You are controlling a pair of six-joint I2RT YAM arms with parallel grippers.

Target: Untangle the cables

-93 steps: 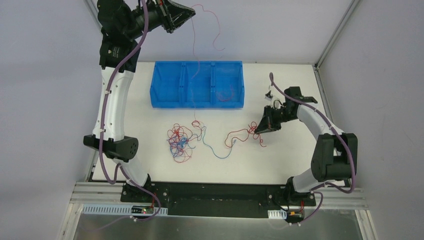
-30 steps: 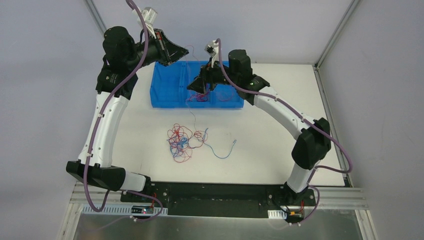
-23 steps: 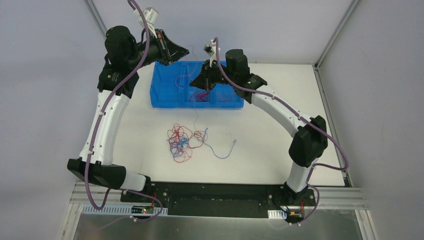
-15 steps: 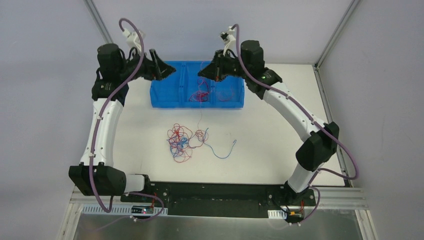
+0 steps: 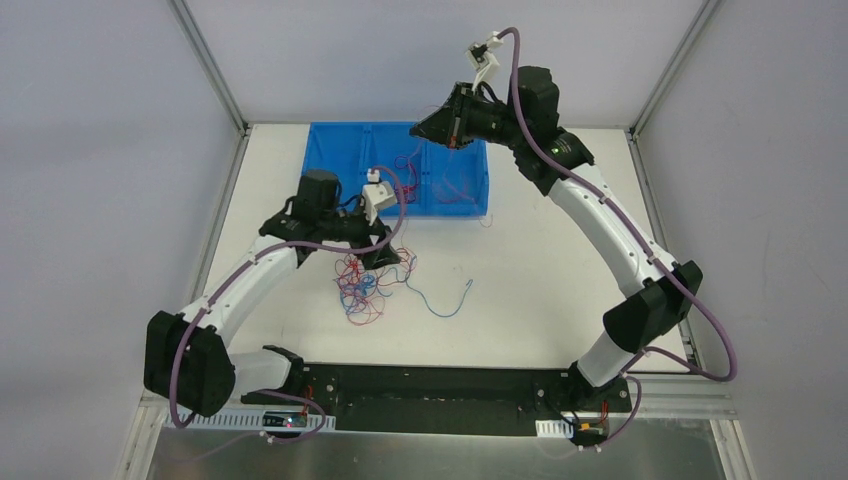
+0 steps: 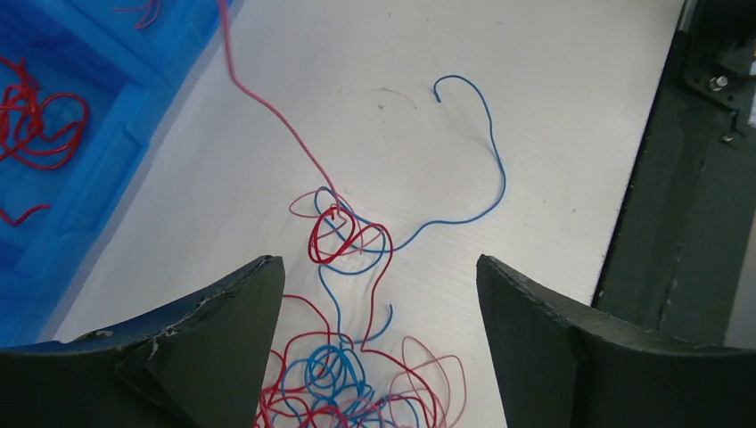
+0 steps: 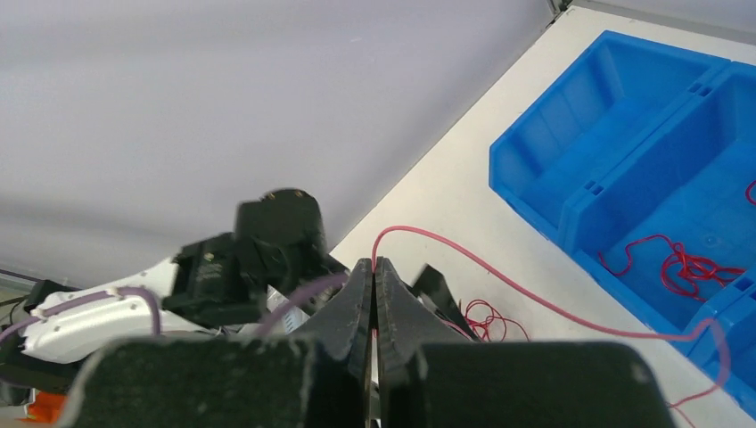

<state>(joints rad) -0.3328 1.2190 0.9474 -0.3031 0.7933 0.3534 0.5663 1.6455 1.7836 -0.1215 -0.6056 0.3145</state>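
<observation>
Your left claw (image 6: 379,264): spread wide | cables (image 6: 346,239) knotted just below it, pin there | right claw (image 7: 373,264): pinching red cable (image 7: 406,229), draw slowly

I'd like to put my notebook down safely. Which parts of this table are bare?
Bare: on the table, the near strip between the tangle and the black base rail, and the far-left corner beside the blue bin. Crowded: the tangle itself, where the left gripper hovers, jaws open, and a red cable rises from it to the right gripper, jaws shut.

The cables (image 5: 365,285) lie on the table (image 5: 560,280), just before the bin (image 5: 332,150).
</observation>
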